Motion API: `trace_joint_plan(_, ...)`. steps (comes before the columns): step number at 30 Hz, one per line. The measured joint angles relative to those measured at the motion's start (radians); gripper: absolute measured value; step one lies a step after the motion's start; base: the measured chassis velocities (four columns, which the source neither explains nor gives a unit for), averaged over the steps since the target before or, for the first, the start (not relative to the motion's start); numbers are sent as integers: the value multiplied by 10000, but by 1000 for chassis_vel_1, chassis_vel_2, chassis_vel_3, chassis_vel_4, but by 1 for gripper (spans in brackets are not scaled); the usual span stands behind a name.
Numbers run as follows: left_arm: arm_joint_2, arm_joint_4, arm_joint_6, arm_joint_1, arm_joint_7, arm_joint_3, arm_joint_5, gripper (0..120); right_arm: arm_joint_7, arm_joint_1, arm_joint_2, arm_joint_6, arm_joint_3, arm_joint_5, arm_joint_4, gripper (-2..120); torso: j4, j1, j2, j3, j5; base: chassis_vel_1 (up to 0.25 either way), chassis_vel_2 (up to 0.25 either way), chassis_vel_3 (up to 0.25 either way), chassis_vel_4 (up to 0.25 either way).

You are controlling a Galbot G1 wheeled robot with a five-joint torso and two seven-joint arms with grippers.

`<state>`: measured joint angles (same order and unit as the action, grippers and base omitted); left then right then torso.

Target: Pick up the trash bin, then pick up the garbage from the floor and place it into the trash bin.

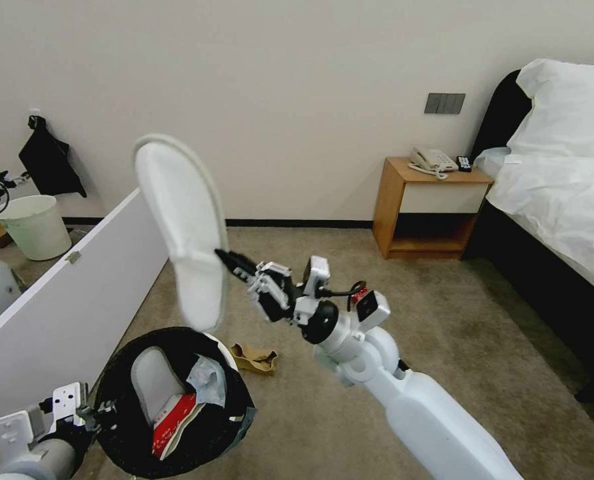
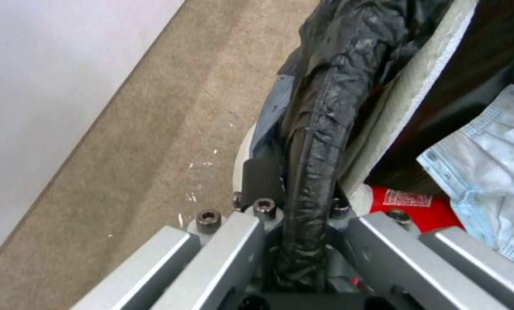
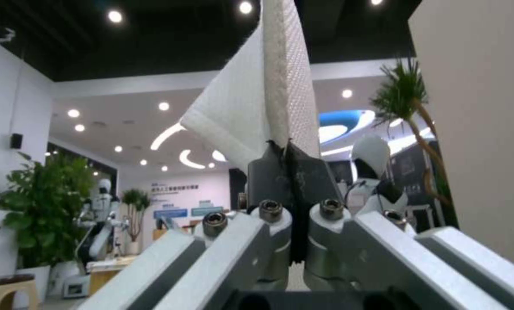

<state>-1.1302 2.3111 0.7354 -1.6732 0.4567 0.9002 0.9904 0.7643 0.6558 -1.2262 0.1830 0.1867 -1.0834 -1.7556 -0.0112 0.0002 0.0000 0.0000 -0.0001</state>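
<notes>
White slipper (image 1: 180, 220) aloft, pinched at edge by right gripper (image 1: 227, 259), hanging above trash bin (image 1: 120, 427). Left gripper (image 2: 291, 202) clamped on bin's black-bagged rim, bin held low on robot's left. Inside: second slipper (image 1: 151, 383), red-white carton (image 1: 175, 419). Brown cardboard (image 1: 255, 359) on carpet beside bin.

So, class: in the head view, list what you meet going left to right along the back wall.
black bag hanging on the wall → cream bucket → raised white slipper held in the right tool → wall switch plate → bed
</notes>
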Motion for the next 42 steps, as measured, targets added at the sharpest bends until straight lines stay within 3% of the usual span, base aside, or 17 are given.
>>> trace_joint_plan(13, 11, 38, 0, 101, -2, -37, 35, 0, 833, 202, -232, 349, 506, 844, 1271, 0, 0, 1, 0, -1, 2, 0, 0, 0, 0)
trace_joint_plan(29, 23, 168, 0, 51, -4, -91, 151, 0, 2104, 447, -1036, 1010, 781, 2132, 3559, 0, 1, 0, 0, -1, 0, 0, 0, 0, 0)
trace_joint_plan(42, 41, 249, 1, 8, 6, -65, 178, 0, 2287, 555, -1284, 1269, 941, 2905, 4536, 0, 0, 0, 0, 0, 0, 0, 0, 0, 0)
